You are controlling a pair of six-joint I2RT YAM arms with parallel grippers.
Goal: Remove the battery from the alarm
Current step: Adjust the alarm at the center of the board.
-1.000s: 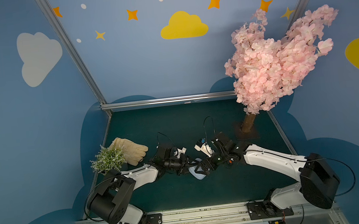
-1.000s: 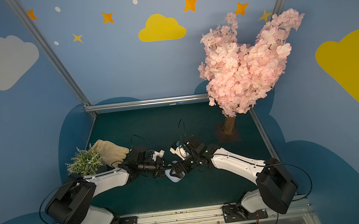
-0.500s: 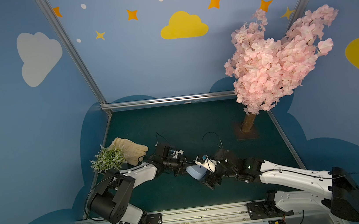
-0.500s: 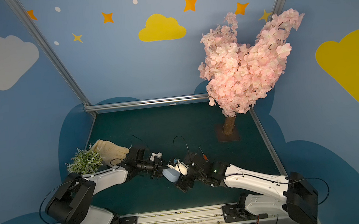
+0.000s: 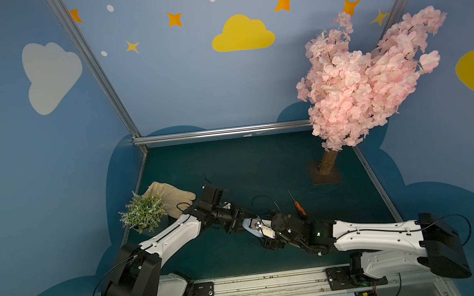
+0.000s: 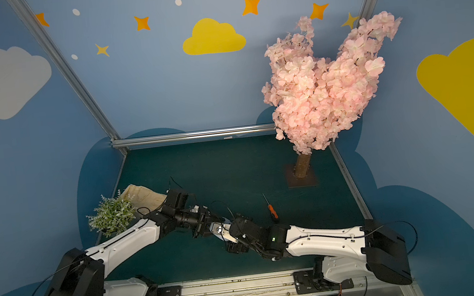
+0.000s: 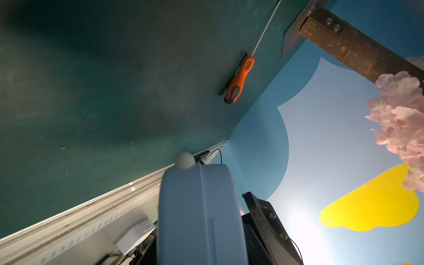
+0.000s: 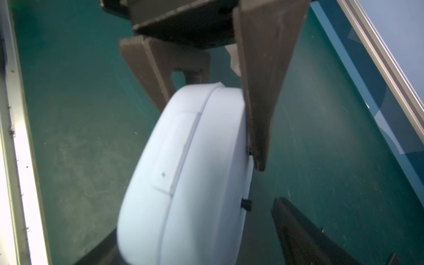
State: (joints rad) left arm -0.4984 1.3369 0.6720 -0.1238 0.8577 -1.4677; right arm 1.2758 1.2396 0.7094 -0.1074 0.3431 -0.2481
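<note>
blue alarm [image 8: 183,172] gripped by left end effector [image 5: 242,222], right end effector [image 5: 269,229] agape around it, screwdriver [image 7: 239,79] print illegible

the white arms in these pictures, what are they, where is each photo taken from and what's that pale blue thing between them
They are two robot arms fixed at the near edge of a green table, each ending in a two-fingered gripper. Two pictures look down from a camera overhead; the other two come from cameras on the arms' wrists. The left gripper is clamped on the alarm, a pale blue clock. The right gripper is open, its fingers either side of the clock, not closed on it. On the table are an orange-handled screwdriver, a beige glove, a small green plant and a pink blossom tree. No battery shows in any picture.
</note>
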